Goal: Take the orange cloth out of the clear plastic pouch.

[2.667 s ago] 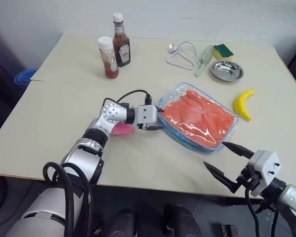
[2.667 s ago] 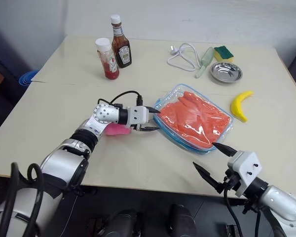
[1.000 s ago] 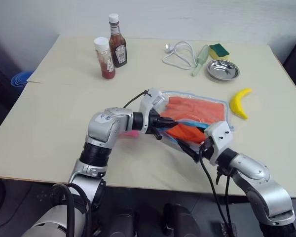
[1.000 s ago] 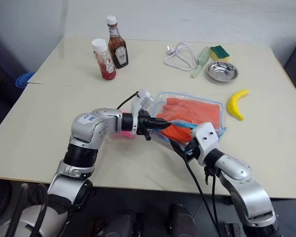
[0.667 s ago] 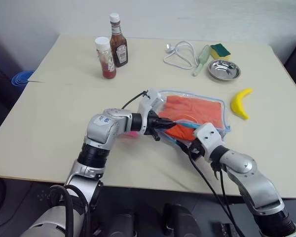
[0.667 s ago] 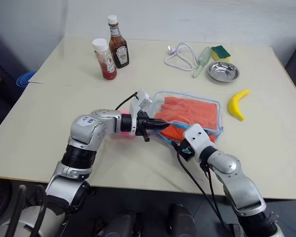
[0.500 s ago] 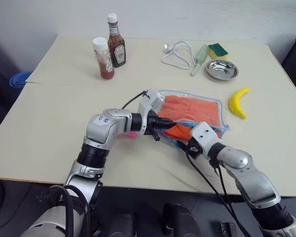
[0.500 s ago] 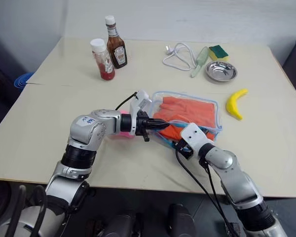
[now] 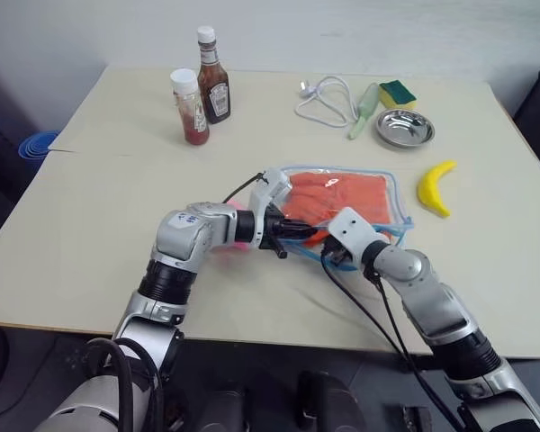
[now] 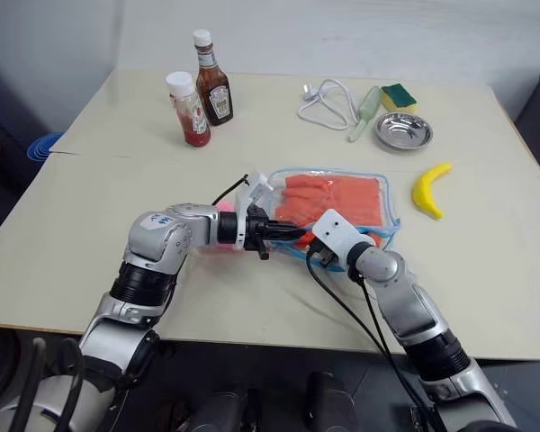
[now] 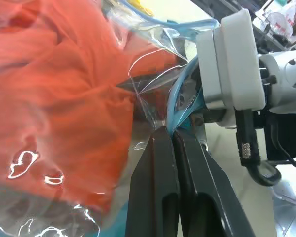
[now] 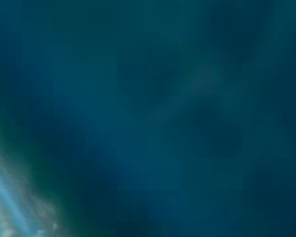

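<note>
We see the clear plastic pouch [image 9: 342, 202] lying just right of the frame's centre on a pale, matt table [image 9: 99, 207], a flat glossy rectangle with light blue edging. Inside it the orange cloth [image 9: 335, 193] shows as soft, folded fabric filling most of the pouch's width.

Our left gripper [image 9: 292, 230] reaches in from the left at mid-frame. In the left wrist view its two black fingers [image 11: 155, 187] are pressed together, pinching the crinkled film and blue edge at the pouch's near-left corner, with the orange folds just beyond under shiny plastic.

Our right gripper [image 9: 328, 252] comes in from the lower right, its white blocky housing meeting the same end of the pouch, right beside the left gripper. Its fingertips are hidden behind the housing and plastic; they are still slightly open and closing, but we cannot tell what, if anything, they grip. The right wrist view gives a dark blue blur.

Toward the top of the frame stand two sauce bottles [image 9: 204, 85], one tall and dark, one shorter and red. Upper right of centre lie a coiled white cable [image 9: 327, 97], a yellow-green sponge [image 9: 399, 91] and a round shiny metal bowl [image 9: 405, 128]. A curved yellow banana [image 9: 433, 187] lies to the right of the pouch, apart from it
</note>
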### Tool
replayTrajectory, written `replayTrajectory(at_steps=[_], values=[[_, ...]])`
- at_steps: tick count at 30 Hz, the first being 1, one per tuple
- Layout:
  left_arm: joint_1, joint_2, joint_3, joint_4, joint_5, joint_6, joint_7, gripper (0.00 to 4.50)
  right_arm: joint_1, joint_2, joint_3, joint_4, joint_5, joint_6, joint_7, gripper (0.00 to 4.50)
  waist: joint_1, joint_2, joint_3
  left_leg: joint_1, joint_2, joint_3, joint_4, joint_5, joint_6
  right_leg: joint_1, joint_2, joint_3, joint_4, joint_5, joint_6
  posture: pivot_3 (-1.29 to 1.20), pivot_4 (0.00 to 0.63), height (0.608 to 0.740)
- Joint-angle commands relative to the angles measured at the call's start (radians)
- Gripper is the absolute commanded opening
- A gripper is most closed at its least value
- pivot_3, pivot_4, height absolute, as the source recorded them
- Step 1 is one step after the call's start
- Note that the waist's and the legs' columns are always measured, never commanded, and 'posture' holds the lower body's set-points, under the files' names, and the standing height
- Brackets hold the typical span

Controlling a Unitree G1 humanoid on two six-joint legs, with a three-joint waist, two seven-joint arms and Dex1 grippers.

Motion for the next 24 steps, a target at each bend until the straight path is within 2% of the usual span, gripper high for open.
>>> replayTrajectory(at_steps=[1,5,8,10,16,20,24], values=[[-0.005,-0.037,0.087,0.005,-0.050,0.031,0.069,0.00,0.003,-0.045,-0.025,-0.022,0.040,-0.067,0.111,0.02,0.000,0.000,0.000,0.000,0.000,0.000,0.000,0.000,0.000,0.000,0.000,0.000,0.000,0.000,0.000,0.00,0.150,0.740],[0.011,-0.112,0.225,0.017,-0.094,0.078,0.213,0.00,0.064,-0.149,-0.113,-0.195,0.309,-0.181,0.452,0.02,0.001,0.000,0.000,-0.001,0.000,0.000,0.000,0.000,0.000,-0.001,0.000,0.000,0.000,0.000,0.000,0.00,0.150,0.740],[0.009,-0.176,0.325,0.031,-0.120,0.091,0.333,0.00,0.146,-0.206,-0.214,-0.306,0.490,-0.123,0.572,0.02,0.007,-0.001,0.001,-0.002,0.001,-0.002,-0.001,0.000,0.000,-0.001,0.000,-0.002,-0.001,0.000,0.000,0.00,0.150,0.740],[0.005,-0.205,0.376,0.036,-0.133,0.099,0.398,0.00,0.211,-0.254,-0.262,-0.362,0.559,-0.071,0.610,0.02,0.012,-0.001,0.001,-0.002,0.000,-0.002,-0.001,0.000,0.000,-0.001,0.000,-0.002,-0.001,0.000,0.000,0.00,0.150,0.740],[0.034,-0.219,0.406,0.010,-0.160,0.113,0.472,0.00,0.385,-0.302,-0.461,-0.496,0.778,0.096,0.584,0.02,0.014,-0.002,0.001,-0.002,0.000,-0.003,-0.001,0.000,0.000,0.000,-0.002,-0.003,-0.002,0.000,0.000,0.00,0.150,0.740],[0.052,-0.208,0.402,-0.010,-0.173,0.119,0.480,0.00,0.479,-0.324,-0.701,-0.545,1.032,0.251,0.521,0.02,0.014,-0.002,0.001,-0.002,0.000,-0.003,-0.001,0.000,0.000,0.000,-0.002,-0.003,-0.002,0.000,0.000,0.00,0.150,0.740],[0.057,-0.189,0.396,-0.013,-0.185,0.114,0.473,0.00,0.544,-0.404,-1.003,-0.466,1.302,0.416,0.467,0.02,0.015,-0.002,0.001,-0.001,0.000,-0.003,-0.001,0.000,0.000,0.000,-0.002,-0.003,-0.002,0.000,0.000,0.00,0.150,0.740]])
